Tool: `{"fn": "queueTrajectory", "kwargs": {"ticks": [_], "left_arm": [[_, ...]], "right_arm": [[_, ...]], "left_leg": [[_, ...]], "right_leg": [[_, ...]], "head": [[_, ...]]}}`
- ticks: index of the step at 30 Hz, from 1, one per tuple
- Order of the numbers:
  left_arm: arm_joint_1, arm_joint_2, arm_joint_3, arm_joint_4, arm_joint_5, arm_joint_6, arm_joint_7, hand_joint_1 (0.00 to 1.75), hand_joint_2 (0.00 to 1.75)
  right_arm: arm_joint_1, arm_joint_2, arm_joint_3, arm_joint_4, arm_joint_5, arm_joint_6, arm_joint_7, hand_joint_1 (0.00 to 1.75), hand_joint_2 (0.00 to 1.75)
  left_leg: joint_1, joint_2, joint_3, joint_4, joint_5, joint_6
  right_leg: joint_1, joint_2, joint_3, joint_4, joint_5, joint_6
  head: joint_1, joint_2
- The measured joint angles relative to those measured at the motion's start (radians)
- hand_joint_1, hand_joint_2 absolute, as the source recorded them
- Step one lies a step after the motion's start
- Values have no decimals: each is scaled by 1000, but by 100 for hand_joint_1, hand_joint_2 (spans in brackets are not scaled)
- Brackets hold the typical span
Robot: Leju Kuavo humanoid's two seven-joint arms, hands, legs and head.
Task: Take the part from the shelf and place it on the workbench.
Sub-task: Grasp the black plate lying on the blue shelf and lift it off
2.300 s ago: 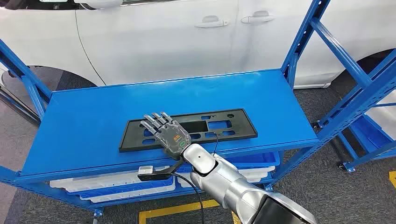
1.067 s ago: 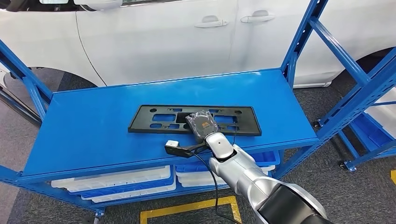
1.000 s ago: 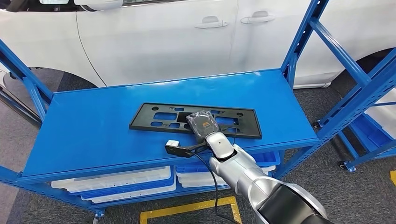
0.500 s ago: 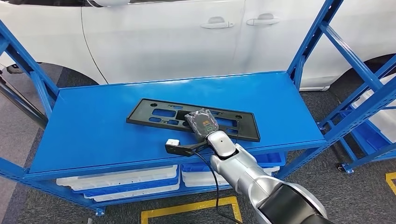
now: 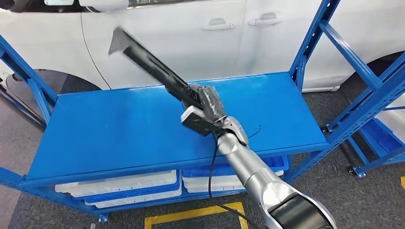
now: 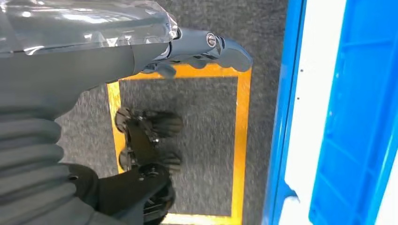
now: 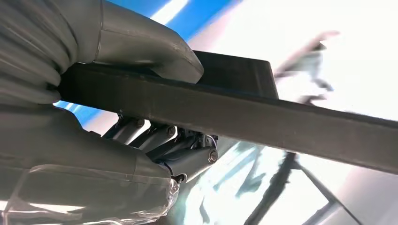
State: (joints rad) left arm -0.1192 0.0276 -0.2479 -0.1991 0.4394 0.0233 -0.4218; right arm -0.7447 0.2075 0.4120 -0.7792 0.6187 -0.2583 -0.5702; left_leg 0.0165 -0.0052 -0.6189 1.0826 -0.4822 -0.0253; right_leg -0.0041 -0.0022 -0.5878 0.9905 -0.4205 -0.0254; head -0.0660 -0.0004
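The right hand (image 5: 206,102) grips the part (image 5: 148,61), a long flat black plastic piece, near one of its ends, and holds it up in the air above the blue shelf (image 5: 105,129). In the head view the part is blurred and slants from the hand toward 10 o'clock, its far end standing in front of the white car (image 5: 191,33) behind the shelf; no part of it touches the shelf top. The silver right arm (image 5: 248,167) comes in from 5 o'clock, with a black cable looping beside it. In the right wrist view the thick grey thumb (image 7: 155,51) lies on one face of the part (image 7: 263,117) and the darker fingers (image 7: 187,159) curl around the other, so the piece is clamped between them edge-on to the camera. Below the shelf top, white and blue trays (image 5: 119,186) sit on the lower level, and a yellow line (image 5: 191,214) marks the grey floor at 6 o'clock. More blue racking (image 5: 363,71) stands at 3 o'clock. In the left wrist view the left hand (image 6: 206,47) hangs over grey carpet and a yellow floor marking (image 6: 241,140), beside a blue and white tray edge (image 6: 300,117); its fingers are open with nothing between them.
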Motion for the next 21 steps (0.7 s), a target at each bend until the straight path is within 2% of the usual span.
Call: {"fn": "queueTrajectory", "kwargs": {"ticks": [1, 2, 3, 4, 5, 6, 8, 9, 10, 12, 13, 14, 15, 16, 18, 19, 20, 21], "left_arm": [[3, 4, 6, 0, 6, -12, 6, 0, 175], [8, 11, 15, 0, 13, -26, 13, 0, 175], [12, 20, 27, 0, 21, -38, 19, 0, 175], [16, 26, 37, 0, 29, -44, 23, 0, 175], [18, 31, 45, 0, 32, -43, 22, 0, 175], [21, 33, 51, 0, 35, -40, 21, 0, 175], [30, 34, 59, 1, 40, -33, 24, 0, 175], [35, 34, 63, 1, 43, -29, 28, 0, 175], [39, 34, 65, 2, 46, -25, 33, 0, 175], [47, 34, 72, 3, 50, -22, 42, 0, 175], [50, 34, 76, 3, 51, -21, 45, 0, 175], [54, 34, 79, 3, 51, -20, 47, 0, 175], [57, 34, 82, 3, 51, -20, 48, 0, 175], [60, 34, 83, 3, 52, -19, 49, 0, 175], [61, 34, 84, 3, 52, -18, 50, 0, 175], [62, 34, 85, 3, 52, -18, 51, 0, 175], [62, 34, 85, 3, 52, -17, 51, 0, 175], [62, 34, 85, 3, 52, -17, 51, 0, 175]], "right_arm": [[46, -18, -10, -125, -165, 96, -35, 175, 175], [102, -42, -25, -304, -347, 206, -68, 175, 175], [168, -68, -45, -521, -542, 350, -102, 175, 175], [220, -88, -61, -712, -685, 474, -116, 175, 175], [252, -97, -72, -839, -740, 557, -120, 175, 175], [277, -99, -78, -924, -787, 636, -124, 175, 175], [316, -100, -76, -1023, -869, 728, -126, 175, 175], [333, -101, -72, -1058, -905, 756, -124, 175, 175], [347, -103, -66, -1085, -932, 776, -122, 175, 175], [369, -108, -51, -1115, -959, 793, -117, 175, 175], [378, -111, -44, -1120, -964, 796, -116, 175, 175], [386, -114, -38, -1123, -966, 797, -115, 175, 175], [392, -117, -33, -1125, -967, 797, -114, 175, 175], [394, -119, -29, -1127, -967, 798, -114, 175, 175], [396, -121, -24, -1133, -968, 799, -114, 175, 175], [396, -121, -22, -1136, -968, 799, -114, 175, 175], [396, -121, -20, -1139, -969, 800, -114, 175, 175], [396, -122, -19, -1140, -969, 800, -114, 175, 175]], "left_leg": [[2, 0, -31, 68, -29, -4], [5, 0, -38, 90, -30, -10], [6, 0, -30, 79, -25, -12], [6, 0, -10, 41, -4, -9], [5, -1, 26, -33, 28, -3], [3, -2, 40, -62, 31, 6], [6, -1, 41, -64, 35, 20], [7, 1, 41, -66, 39, 27], [8, 2, 41, -68, 43, 33], [6, 4, 34, -68, 48, 40], [5, 5, 29, -67, 50, 42], [4, 5, 25, -66, 52, 43], [4, 5, 20, -64, 55, 42], [4, 4, 17, -63, 58, 41], [2, 1, 11, -60, 64, 34], [1, 0, 9, -60, 67, 29], [0, 0, 7, -59, 71, 23], [-1, -1, 5, -60, 76, 17]], "right_leg": [[0, -3, -2, 2, -1, -1], [-1, -4, -3, 5, -3, 0], [0, -4, -5, 12, -8, 5], [0, -3, -9, 19, -12, 12], [0, 0, -10, 24, -15, 19], [1, 2, -11, 27, -16, 26], [0, 2, -12, 32, -23, 35], [0, 2, -18, 52, -40, 40], [-1, 3, -33, 90, -68, 45], [-3, 2, -87, 219, -141, 50], [-3, 2, -112, 281, -167, 52], [-3, 2, -124, 316, -176, 52], [-3, 2, -116, 311, -167, 51], [-3, 2, -86, 263, -141, 49], [-2, 3, -1, 116, -87, 41], [1, 3, 27, 63, -71, 36], [3, 4, 39, 36, -64, 31], [7, 4, 37, 32, -62, 26]], "head": [[0, 0], [0, 0], [0, 0], [0, 0], [0, 0], [0, 0], [0, 0], [0, 0], [0, 0], [0, 0], [0, 0], [0, 0], [0, 0], [0, 0], [0, 0], [0, 0], [0, 0], [0, 0]]}}
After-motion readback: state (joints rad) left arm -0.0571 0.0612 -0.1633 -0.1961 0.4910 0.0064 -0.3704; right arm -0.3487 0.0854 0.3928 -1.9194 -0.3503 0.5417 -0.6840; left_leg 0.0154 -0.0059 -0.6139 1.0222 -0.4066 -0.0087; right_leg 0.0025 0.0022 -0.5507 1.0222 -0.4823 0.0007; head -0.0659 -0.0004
